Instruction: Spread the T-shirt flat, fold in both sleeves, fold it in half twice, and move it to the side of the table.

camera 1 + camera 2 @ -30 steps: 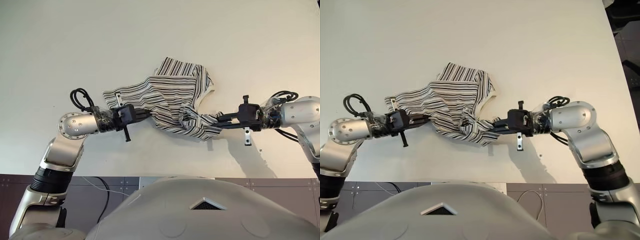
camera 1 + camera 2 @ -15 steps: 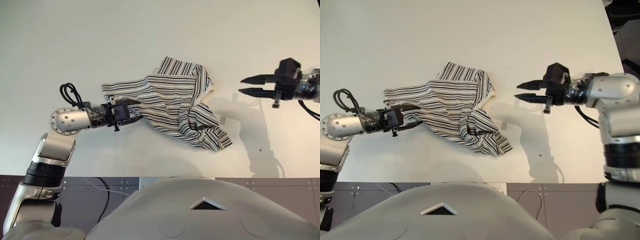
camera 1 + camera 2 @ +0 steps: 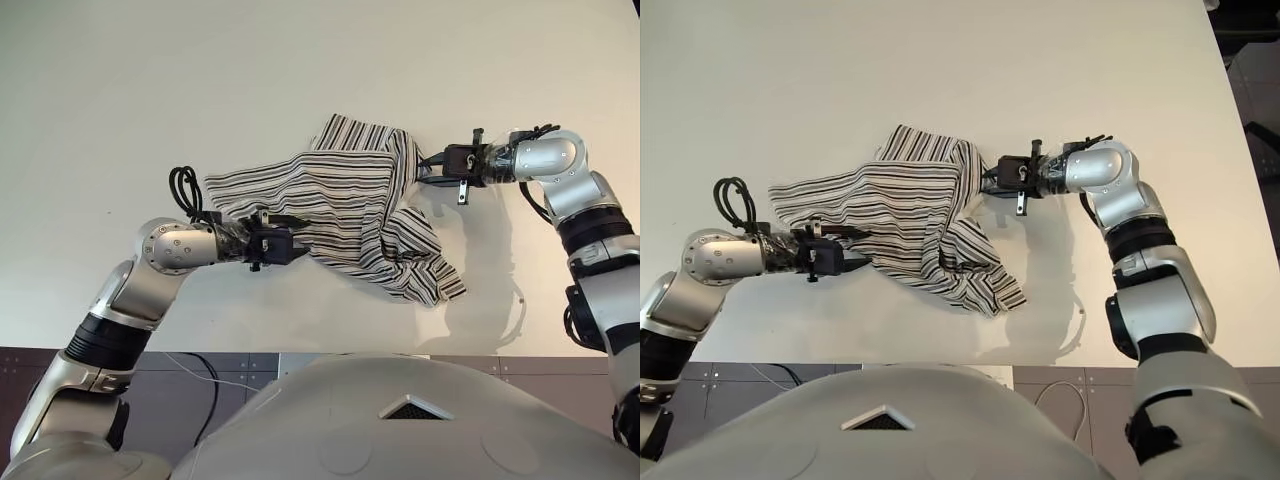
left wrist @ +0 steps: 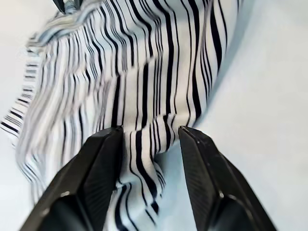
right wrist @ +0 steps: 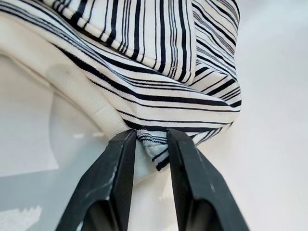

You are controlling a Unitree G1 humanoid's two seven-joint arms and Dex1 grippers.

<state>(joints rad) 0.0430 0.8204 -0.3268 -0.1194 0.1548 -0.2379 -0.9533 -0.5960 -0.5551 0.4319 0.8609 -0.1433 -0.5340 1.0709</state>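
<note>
The black-and-white striped T-shirt [image 3: 340, 200] lies crumpled in the middle of the white table [image 3: 150, 80], with a bunched fold at its near right. My left gripper [image 3: 300, 238] sits at the shirt's near left edge. Its fingers [image 4: 103, 154] are open and straddle the striped hem [image 4: 144, 139]. My right gripper [image 3: 425, 172] is at the shirt's far right edge, by the white ribbed collar [image 5: 72, 91]. It is part open around a small tuck of the fabric [image 5: 153, 144] there.
Bare white tabletop surrounds the shirt on all sides. The table's near edge [image 3: 300, 352] runs just beyond the crumpled fold, with a dark floor and a cable [image 3: 205, 385] below it.
My right gripper let go of the near crumpled fold, swung out open to the right, then came in to the collar edge, part open. My left gripper opened partway at the near hem.
</note>
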